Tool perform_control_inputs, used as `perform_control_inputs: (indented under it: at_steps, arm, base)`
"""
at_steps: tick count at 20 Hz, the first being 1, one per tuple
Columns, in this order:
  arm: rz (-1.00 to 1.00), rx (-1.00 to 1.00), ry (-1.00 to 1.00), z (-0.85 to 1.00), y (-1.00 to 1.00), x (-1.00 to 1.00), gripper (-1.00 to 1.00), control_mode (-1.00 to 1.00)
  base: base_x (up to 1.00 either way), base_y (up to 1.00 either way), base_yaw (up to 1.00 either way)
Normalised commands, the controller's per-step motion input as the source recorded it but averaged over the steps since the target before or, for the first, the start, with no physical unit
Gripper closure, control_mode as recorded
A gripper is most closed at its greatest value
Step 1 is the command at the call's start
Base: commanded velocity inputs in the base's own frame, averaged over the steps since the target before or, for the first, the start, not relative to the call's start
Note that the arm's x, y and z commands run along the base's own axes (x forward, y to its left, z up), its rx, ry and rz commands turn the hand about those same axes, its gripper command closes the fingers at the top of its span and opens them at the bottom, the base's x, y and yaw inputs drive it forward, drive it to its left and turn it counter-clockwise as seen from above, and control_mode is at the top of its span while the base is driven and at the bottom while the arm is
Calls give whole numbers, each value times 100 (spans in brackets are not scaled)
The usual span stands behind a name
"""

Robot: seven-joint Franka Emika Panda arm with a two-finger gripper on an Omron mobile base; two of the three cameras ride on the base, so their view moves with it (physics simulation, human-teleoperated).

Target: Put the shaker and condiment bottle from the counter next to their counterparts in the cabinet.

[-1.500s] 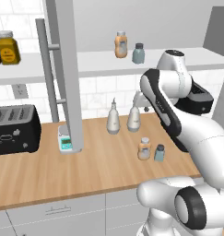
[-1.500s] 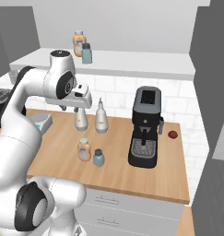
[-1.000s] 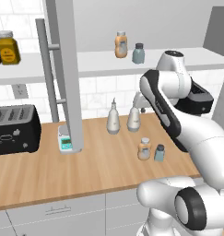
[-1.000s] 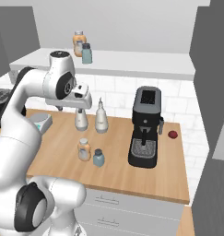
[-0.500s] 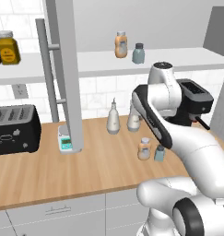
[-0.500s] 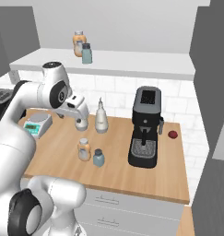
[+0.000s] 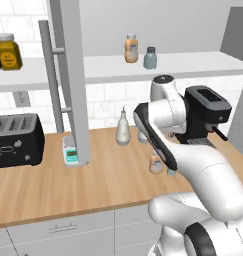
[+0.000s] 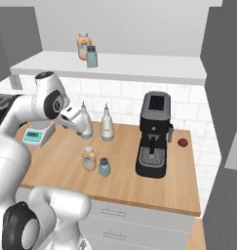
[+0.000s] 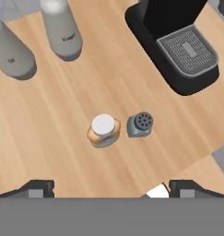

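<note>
The orange condiment bottle and the blue-grey shaker stand side by side on the wooden counter. My gripper hangs open above them, looking down on their caps, and nothing is between its fingertips. In the base views the same bottle and shaker stand to the left of the coffee machine; my arm partly hides the bottle from the left. Their counterparts, an orange bottle and a shaker, stand together on the cabinet shelf.
A black coffee machine stands right of the pair. Two white teardrop bottles stand behind them. A small scale, a toaster and the open cabinet door with its bar handle are to the left. An amber jar sits on the left shelf.
The arm has swung down and forward, bringing the hand low over the counter pair. The jaws stayed wide apart. Bottles and shakers have not moved.
</note>
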Motion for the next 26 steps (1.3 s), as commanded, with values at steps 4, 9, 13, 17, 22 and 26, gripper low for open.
perform_control_inputs:
  at_steps: [4, 9, 13, 17, 22, 26]
  arm:
    - [-38, -12, 0, -21, 1, 12, -100, -100]
    - [-39, -14, 0, -40, 1, 0, -100, -100]
    - [-37, -18, 0, -46, 7, 0, -100, -100]
    - [-7, -15, 0, -28, 0, 7, -100, -100]
    - [-17, -13, -2, -25, 1, 24, -100, -100]
    - [-18, -10, -6, -30, 3, 1, -100, -100]
  base:
    - [0, 0, 0]
    - [0, 0, 0]
    - [0, 0, 0]
    - [0, 0, 0]
    - [0, 0, 0]
    - [0, 0, 0]
